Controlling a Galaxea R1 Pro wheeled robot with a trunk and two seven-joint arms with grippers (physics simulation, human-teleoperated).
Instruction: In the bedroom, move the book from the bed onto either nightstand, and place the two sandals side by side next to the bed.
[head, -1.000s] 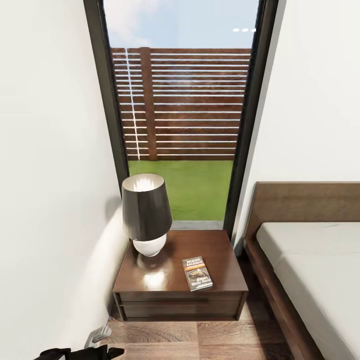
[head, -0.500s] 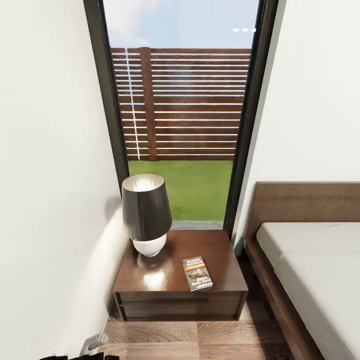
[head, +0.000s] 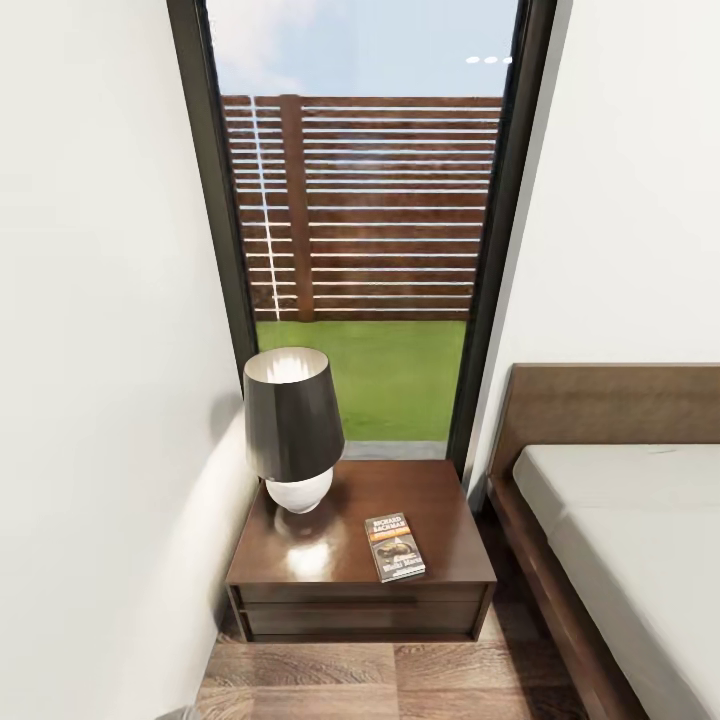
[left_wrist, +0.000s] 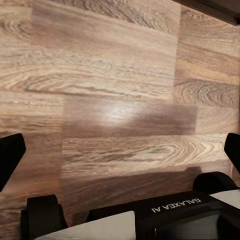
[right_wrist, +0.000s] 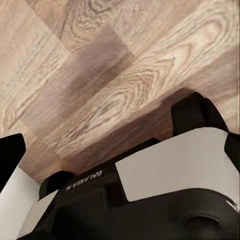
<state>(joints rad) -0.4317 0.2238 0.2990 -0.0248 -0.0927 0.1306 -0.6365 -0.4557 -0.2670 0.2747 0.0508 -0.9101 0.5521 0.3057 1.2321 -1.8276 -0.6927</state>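
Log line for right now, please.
book: on nightstand, beside lamp | left gripper: open, empty | right gripper: open, empty | bed: bare

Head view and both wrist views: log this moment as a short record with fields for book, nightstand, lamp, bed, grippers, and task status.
book: lies flat on the nightstand top, cover up, book near the front edge
nightstand: nightstand stands between wall and bed, below the window
lamp: lamp stands on the nightstand, apart from the book
bed: bed beside the nightstand, visible mattress part bare
left gripper: left gripper open, over wood floor
right gripper: right gripper open, over wood floor
status: book step done; sandals pending
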